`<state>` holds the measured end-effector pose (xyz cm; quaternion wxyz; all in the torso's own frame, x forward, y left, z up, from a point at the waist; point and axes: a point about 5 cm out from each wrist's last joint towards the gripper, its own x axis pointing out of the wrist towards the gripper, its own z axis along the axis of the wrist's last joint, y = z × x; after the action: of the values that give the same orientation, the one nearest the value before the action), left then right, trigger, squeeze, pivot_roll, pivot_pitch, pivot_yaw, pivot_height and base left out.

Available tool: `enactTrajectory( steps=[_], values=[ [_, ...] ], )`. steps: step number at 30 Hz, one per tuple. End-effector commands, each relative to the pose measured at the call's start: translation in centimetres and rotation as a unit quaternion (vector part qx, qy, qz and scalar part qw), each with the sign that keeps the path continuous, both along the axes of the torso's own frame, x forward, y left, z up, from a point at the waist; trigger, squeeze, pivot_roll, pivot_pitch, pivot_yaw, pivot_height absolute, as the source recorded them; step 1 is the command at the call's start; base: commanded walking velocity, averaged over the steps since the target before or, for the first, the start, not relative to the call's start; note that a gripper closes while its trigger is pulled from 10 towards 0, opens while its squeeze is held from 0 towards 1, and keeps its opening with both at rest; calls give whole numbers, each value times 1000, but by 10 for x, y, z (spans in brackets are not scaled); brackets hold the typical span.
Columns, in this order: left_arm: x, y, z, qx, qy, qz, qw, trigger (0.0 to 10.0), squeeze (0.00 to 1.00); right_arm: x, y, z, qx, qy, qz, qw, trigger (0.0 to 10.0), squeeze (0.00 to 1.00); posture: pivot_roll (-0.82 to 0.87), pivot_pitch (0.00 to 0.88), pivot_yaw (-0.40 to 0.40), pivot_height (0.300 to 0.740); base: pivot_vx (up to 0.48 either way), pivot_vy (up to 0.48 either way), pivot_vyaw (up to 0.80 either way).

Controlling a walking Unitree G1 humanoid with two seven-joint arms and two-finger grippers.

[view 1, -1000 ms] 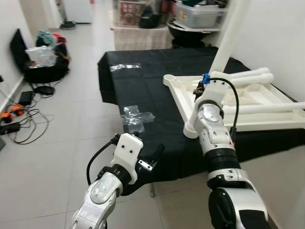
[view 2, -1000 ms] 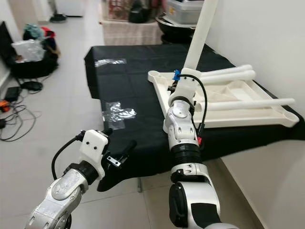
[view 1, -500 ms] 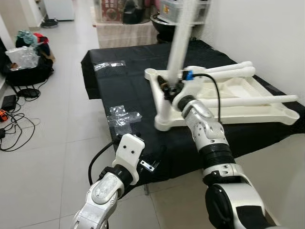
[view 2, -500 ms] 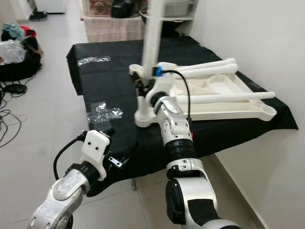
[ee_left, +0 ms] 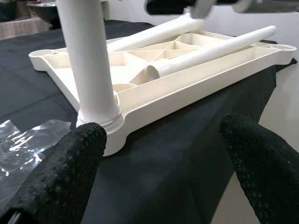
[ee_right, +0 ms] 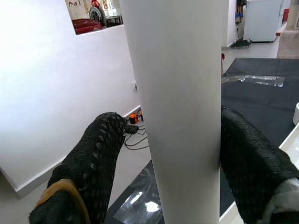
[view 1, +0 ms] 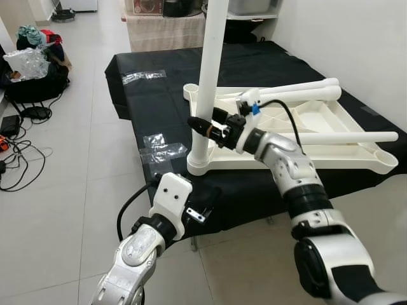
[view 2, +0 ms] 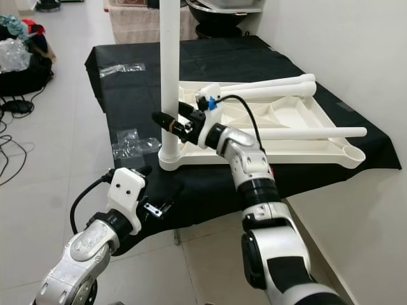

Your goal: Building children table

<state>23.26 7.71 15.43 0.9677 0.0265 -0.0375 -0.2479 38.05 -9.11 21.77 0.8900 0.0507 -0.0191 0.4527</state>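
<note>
On the black-covered table, one white tabletop lies upside down near the front edge: one leg upright at its corner, three lying on it. Right gripper fingers stand open around the upright leg; left gripper fingers open, below the edge.

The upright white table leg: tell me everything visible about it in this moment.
The upright white table leg is a smooth, round tube that looks like plastic. It stands vertically in the near corner socket of the upside-down white tabletop, its flared foot seated there, its top out of frame. The right pincer is open around it low down, a black finger on each side. Three more legs lie across the tabletop, which rests on the black cloth.
</note>
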Motion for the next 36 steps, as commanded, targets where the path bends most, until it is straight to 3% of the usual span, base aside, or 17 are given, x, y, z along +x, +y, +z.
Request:
enactTrajectory(
  steps=[1,8,16,17,23,24,27,28,29,33,36],
  values=[
    [1,0,-3,7,2,-1,1000,10000,0,-1,11,3,-3,-9,21,1000,10000,0,29,11,-79,740,0,0,0],
    [-1,0,-3,5,3,2,1000,10000,0,5,37,2,0,-4,-16,1000,10000,0,36,16,-97,740,0,0,0],
    [-3,-1,-4,4,6,4,1000,10000,0,13,42,8,-5,-3,-66,998,10000,8,31,18,-98,740,0,0,0],
    [-3,-1,-4,4,6,4,1000,10000,0,14,43,8,-5,-4,-69,998,10000,1000,31,18,-99,740,0,0,0],
    [-3,-1,-4,3,6,5,1000,10000,0,14,46,8,-15,-12,-61,998,10000,1000,31,23,-100,740,0,0,0],
    [-3,-1,-4,4,6,6,1000,10000,0,13,48,8,-21,-17,-54,998,10000,0,31,23,-100,740,0,0,0],
    [-2,-1,-3,3,6,7,1000,10000,0,15,48,8,-22,-10,-63,998,10000,0,31,27,-99,740,0,0,0],
    [-2,-1,-3,3,6,7,1000,10000,0,17,46,8,-27,-11,-74,997,3137,0,30,26,-102,740,0,0,0],
    [-2,-1,-4,3,6,7,1000,10000,0,17,44,9,-29,-18,-82,996,0,0,29,23,-100,740,0,0,0],
    [-2,-1,-4,3,6,7,1000,10000,0,18,43,10,-27,-25,-84,996,0,0,30,23,-101,740,0,0,0],
    [-2,-1,-3,3,6,8,1000,10000,0,21,35,9,-13,-22,-123,992,0,0,28,30,-103,740,0,0,0]
  ],
)
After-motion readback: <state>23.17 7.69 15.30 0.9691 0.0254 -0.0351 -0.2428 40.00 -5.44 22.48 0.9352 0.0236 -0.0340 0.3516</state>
